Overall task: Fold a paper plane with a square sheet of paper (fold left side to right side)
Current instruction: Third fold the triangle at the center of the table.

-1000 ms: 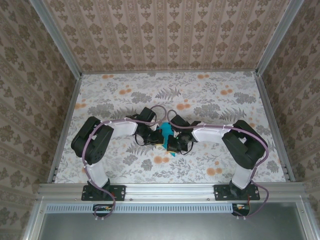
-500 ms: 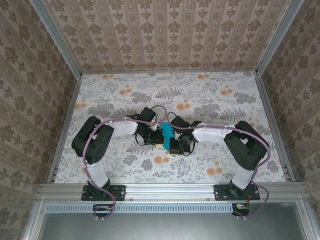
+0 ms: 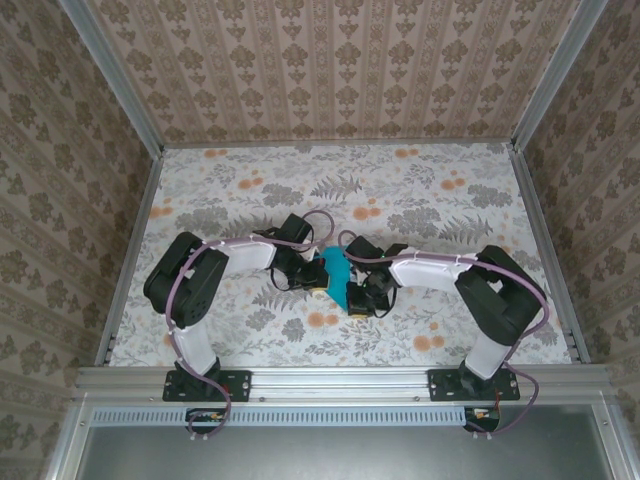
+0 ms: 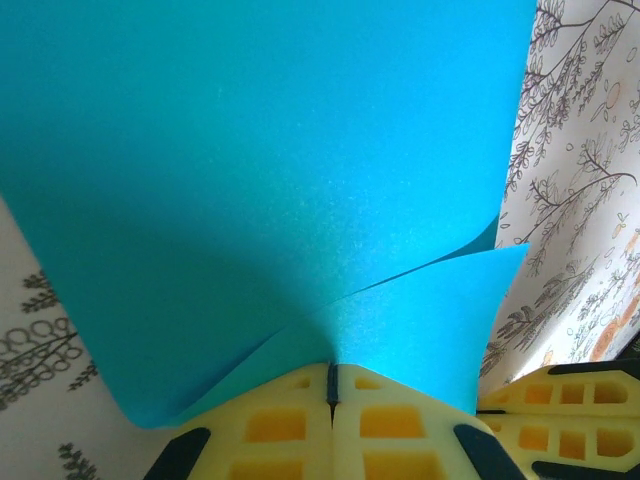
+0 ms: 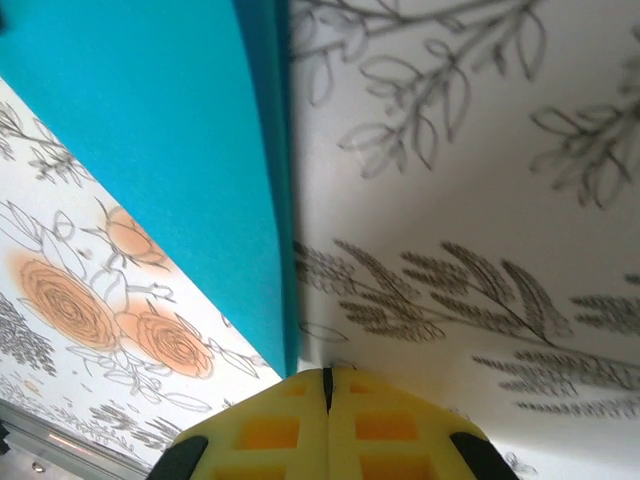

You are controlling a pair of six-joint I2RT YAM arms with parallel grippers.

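The square sheet of paper [image 3: 336, 270] is turquoise and lies partly folded over between the two wrists at the table's middle. In the left wrist view the sheet [image 4: 280, 180] curves up in two layers that run together at my left gripper [image 4: 331, 368], whose jaws are shut on its edge. My left gripper [image 3: 319, 284] sits at the sheet's left side. My right gripper [image 3: 357, 303] is at the sheet's near right. Its jaws [image 5: 326, 375] are shut with nothing between them, tips on the table just right of the paper's folded edge [image 5: 282, 250].
The floral table cover [image 3: 430, 200] spreads wide behind and to both sides of the arms. Metal rails [image 3: 340, 378] and patterned walls bound it. The right gripper's yellow fingers [image 4: 560, 405] show close beside the left one.
The right gripper has slid a little right and toward the near edge. More of the turquoise sheet now shows between the two wrists. The left gripper has kept its place.
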